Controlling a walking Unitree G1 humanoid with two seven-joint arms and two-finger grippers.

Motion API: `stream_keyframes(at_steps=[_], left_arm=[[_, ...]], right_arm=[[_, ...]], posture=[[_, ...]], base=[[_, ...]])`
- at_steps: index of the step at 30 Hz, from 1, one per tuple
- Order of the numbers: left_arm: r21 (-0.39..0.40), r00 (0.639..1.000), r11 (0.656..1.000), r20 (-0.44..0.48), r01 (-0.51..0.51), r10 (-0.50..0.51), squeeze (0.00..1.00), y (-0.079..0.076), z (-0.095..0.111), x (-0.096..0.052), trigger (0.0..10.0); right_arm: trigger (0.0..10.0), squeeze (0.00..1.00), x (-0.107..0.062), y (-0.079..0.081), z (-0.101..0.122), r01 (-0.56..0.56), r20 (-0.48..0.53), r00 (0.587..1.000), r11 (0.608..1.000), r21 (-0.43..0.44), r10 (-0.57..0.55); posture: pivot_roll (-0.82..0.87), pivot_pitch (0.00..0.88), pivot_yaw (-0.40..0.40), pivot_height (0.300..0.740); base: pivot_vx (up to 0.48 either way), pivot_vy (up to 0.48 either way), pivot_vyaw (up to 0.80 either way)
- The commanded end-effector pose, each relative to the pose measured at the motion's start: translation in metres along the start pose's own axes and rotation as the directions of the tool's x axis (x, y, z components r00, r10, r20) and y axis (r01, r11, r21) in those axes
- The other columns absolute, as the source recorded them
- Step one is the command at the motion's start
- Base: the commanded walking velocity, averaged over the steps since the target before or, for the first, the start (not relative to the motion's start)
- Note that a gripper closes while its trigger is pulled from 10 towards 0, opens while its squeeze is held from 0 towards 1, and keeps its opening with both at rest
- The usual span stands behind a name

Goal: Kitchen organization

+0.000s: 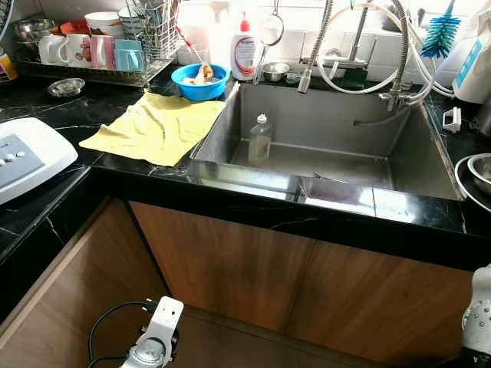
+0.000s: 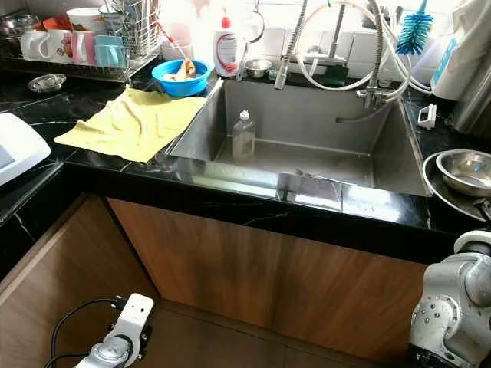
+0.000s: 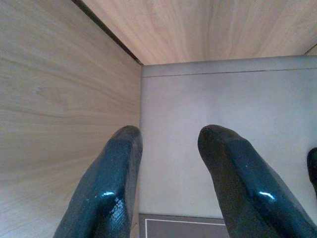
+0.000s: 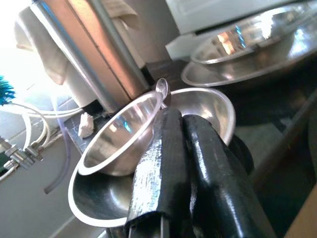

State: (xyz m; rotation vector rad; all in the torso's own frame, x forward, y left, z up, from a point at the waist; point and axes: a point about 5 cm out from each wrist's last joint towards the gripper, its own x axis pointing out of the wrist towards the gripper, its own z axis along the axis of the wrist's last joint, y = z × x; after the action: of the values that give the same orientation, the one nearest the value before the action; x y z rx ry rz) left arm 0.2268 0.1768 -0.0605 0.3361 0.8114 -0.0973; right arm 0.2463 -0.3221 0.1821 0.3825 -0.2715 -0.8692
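Steel sink (image 1: 430,165) is set into black marble counter (image 1: 46,103); a clear bottle w/ white cap (image 1: 260,139) is stood upright on its floor, near the left wall. Yellow cloth (image 1: 154,126) is spread flat, rumpled, on the counter just left of the sink, one edge at the rim. Blue bowl (image 1: 199,81), w/ food scraps inside, is placed behind the cloth. Steel bowls (image 2: 465,172) are nested on the counter right of the sink.

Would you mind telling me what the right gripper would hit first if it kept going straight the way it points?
Most likely the steel bowl just beyond the right gripper, nested in a wider steel bowl. Its shut fingertips already sit near the rim, though depth is hard to judge.
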Motion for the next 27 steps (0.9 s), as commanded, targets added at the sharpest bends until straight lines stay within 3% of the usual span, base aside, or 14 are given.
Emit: stream_keyframes(at_steps=[1, 3, 9, 13, 17, 19, 21, 24, 25, 27], left_arm=[[-0.005, 1.0, 1.0, -0.015, -0.005, 0.005, 0.0, 0.002, -0.003, 0.0, 10.0], [-0.005, 1.0, 1.0, -0.015, -0.005, 0.004, 0.0, 0.002, -0.003, 0.0, 10.0], [-0.006, 1.0, 1.0, -0.016, -0.004, 0.004, 0.0, 0.002, -0.004, -0.001, 10.0], [-0.006, 1.0, 1.0, -0.016, -0.004, 0.003, 0.0, 0.002, -0.004, -0.001, 10.0], [-0.007, 1.0, 1.0, -0.015, -0.004, 0.004, 0.0, 0.002, -0.004, -0.001, 10.0], [-0.006, 1.0, 1.0, -0.014, -0.004, 0.004, 0.0, 0.001, -0.003, 0.0, 10.0], [-0.006, 1.0, 1.0, -0.013, -0.004, 0.004, 0.0, 0.001, -0.003, 0.0, 10.0], [-0.006, 1.0, 1.0, -0.012, -0.005, 0.004, 0.0, 0.001, -0.002, 0.0, 10.0], [-0.007, 1.0, 1.0, -0.014, -0.005, 0.005, 0.0, 0.001, -0.003, 0.0, 10.0], [-0.008, 1.0, 1.0, -0.015, -0.006, 0.006, 0.0, 0.001, -0.003, 0.0, 10.0]], right_arm=[[10.0, 0.0, -0.002, 0.007, 0.01, -0.044, 0.057, 0.997, 0.999, -0.029, 0.046], [10.0, 0.0, -0.004, 0.01, 0.014, -0.046, 0.096, 0.994, 0.994, -0.1, 0.056], [10.0, 0.0, -0.006, 0.018, 0.023, -0.069, 0.159, 0.982, 0.98, -0.189, 0.1], [10.0, 0.0, -0.006, 0.019, 0.025, -0.065, 0.169, 0.981, 0.977, -0.204, 0.1], [10.0, 0.0, -0.007, 0.027, 0.027, -0.11, 0.182, 0.969, 0.949, -0.295, 0.169], [10.0, 0.0, -0.008, 0.039, 0.02, -0.218, 0.113, 0.958, 0.927, -0.306, 0.263], [10.0, 0.0, -0.01, 0.053, 0.012, -0.355, 0.028, 0.923, 0.879, -0.318, 0.383], [10.0, 0.0, -0.01, 0.066, 0.005, -0.471, -0.061, 0.872, 0.802, -0.367, 0.485], [10.0, 0.0, -0.008, 0.074, 0.0, -0.551, -0.124, 0.827, 0.75, -0.365, 0.548], [10.0, 0.0, -0.007, 0.076, -0.001, -0.577, -0.147, 0.811, 0.734, -0.359, 0.566]], posture=[[-0.1, 0.0, -0.006, 0.74], [-0.1, 0.0, -0.007, 0.74], [-0.1, 0.0, -0.006, 0.74], [-0.1, 0.0, -0.007, 0.74], [-0.1, 0.0, -0.007, 0.74], [-0.1, 0.0, -0.007, 0.74], [-0.1, 0.0, -0.005, 0.74], [-0.1, 0.0, -0.005, 0.74], [-0.1, 0.0, -0.005, 0.74], [-0.1, 0.0, -0.006, 0.74]], base=[[0.0, 0.0, 0.0], [0.0, 0.0, 0.0], [0.0, 0.0, 0.0], [0.0, 0.0, 0.0], [0.0, 0.0, 0.0], [0.0, 0.0, 0.0], [0.0, 0.0, 0.0], [0.0, 0.0, 0.0], [0.0, 0.0, 0.0], [0.0, 0.0, 0.0]])
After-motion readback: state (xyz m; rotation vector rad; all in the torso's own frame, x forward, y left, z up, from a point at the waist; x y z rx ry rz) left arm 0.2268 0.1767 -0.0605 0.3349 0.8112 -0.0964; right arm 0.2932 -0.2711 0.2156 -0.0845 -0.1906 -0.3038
